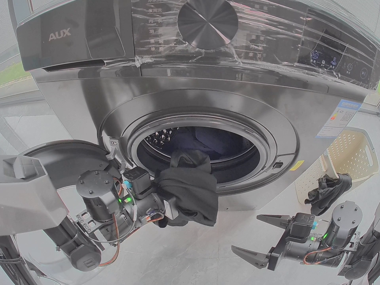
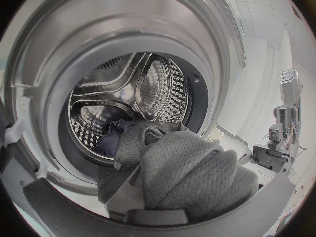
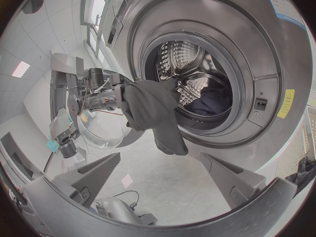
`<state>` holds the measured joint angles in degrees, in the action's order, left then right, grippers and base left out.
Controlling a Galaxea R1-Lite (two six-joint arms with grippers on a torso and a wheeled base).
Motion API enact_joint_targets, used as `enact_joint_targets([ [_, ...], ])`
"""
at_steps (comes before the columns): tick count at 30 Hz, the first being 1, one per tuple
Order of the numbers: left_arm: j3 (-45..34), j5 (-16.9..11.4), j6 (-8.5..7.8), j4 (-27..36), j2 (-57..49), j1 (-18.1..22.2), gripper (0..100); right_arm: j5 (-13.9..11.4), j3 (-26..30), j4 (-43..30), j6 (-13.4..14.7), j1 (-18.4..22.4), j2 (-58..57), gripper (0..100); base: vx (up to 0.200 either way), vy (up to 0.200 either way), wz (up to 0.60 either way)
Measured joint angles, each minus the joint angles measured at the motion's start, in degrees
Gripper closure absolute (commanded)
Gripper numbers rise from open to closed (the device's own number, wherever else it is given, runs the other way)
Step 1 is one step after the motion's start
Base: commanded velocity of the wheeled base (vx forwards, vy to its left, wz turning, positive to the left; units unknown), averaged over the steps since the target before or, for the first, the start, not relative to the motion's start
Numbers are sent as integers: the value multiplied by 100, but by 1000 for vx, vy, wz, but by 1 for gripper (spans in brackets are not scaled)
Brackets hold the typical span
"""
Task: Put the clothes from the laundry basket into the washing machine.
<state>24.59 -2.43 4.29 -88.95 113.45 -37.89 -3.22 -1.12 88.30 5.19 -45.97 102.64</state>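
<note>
The washing machine (image 1: 190, 84) stands with its round door (image 1: 59, 155) swung open to the left. My left gripper (image 1: 184, 202) is shut on a black garment (image 1: 190, 187), held at the lower left rim of the drum opening; the cloth hides its fingers. From the left wrist the same black garment (image 2: 184, 171) bulges in front of the drum (image 2: 144, 89). Dark blue clothing (image 3: 210, 102) lies inside the drum. My right gripper (image 1: 245, 233) hangs open over the floor at the lower right, nothing between its fingers (image 3: 98, 171). The beige laundry basket (image 1: 352, 151) has a black piece (image 1: 326, 192) draped on its rim.
The open door (image 3: 98, 132) sits just behind my left arm. Grey tiled floor (image 1: 190, 254) spreads in front of the machine. A cable and a small white scrap (image 3: 126, 180) lie on the floor below my right gripper.
</note>
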Motion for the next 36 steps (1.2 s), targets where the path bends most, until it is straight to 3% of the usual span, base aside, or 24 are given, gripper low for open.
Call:
enact_joint_targets([
  [9,1342,-165,68,-6,728,95,100,7,5,-2,-2,-37,-88,0,0,0,0],
  [16,2640,-219,288,110,1425,212,100,5,11,-2,0,-13,-102,0,0,0,0],
  [36,5198,-134,396,1968,2417,258,100,7,11,-9,22,30,-83,0,0,0,0],
])
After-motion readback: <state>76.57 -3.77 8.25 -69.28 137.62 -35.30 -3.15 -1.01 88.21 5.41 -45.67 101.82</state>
